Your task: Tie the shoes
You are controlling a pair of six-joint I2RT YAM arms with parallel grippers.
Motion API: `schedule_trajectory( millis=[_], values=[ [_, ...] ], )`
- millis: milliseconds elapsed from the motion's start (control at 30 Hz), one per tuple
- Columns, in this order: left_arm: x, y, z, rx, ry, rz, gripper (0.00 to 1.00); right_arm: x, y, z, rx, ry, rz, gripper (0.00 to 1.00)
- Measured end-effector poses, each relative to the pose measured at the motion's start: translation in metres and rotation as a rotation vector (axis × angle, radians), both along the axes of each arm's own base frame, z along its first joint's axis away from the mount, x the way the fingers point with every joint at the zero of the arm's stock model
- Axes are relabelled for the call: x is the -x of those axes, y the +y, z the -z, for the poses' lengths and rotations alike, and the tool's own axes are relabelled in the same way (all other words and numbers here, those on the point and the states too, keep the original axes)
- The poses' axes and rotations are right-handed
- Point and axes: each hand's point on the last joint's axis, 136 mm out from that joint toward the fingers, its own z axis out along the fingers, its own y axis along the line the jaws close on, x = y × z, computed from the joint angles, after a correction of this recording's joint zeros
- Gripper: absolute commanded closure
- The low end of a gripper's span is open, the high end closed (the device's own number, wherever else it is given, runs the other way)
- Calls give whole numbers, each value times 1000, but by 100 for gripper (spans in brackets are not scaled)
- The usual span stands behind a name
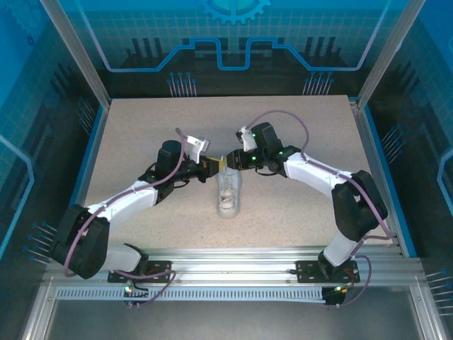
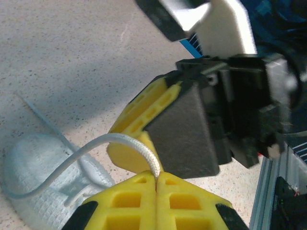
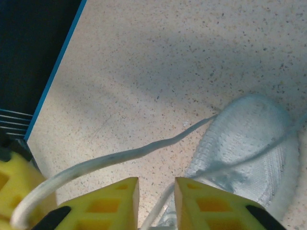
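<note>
Your left gripper (image 2: 157,178) has its jaws pressed together on a lace (image 2: 96,143) above the white sneaker (image 1: 228,197), which sits mid-tabletop (image 1: 141,142). Your right gripper (image 3: 156,186) has its jaws spread, with another strand (image 3: 225,165) loose between them. Pull now and the strand may slip out, or the sneaker may drag.

A flat, pale speckled tabletop (image 1: 141,142) with a blue strip (image 1: 90,156) along its left edge carries a small white knit low-top sneaker (image 1: 228,202). The sneaker sits upright near the middle, lengthwise front to back. One of its thin white laces (image 2: 110,141) arcs up off the surface.
</note>
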Motion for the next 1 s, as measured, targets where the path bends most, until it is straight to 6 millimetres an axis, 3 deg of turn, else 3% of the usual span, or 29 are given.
schedule_trajectory(
  millis=[100,367,467,633,1000],
  values=[
    [6,-6,0,-13,-29,43,100,-6,-11,1,-24,42,37,53],
    [16,-21,1,-68,-72,166,100,-23,-62,-9,-52,113,166,47],
    [19,-28,-1,-93,-90,218,100,-21,-69,-15,-71,134,181,43],
    [21,-39,0,-142,-114,286,100,-8,-58,-12,-108,225,159,38],
    [31,-44,12,-184,-114,344,100,22,0,5,-179,496,63,36]
  ],
)
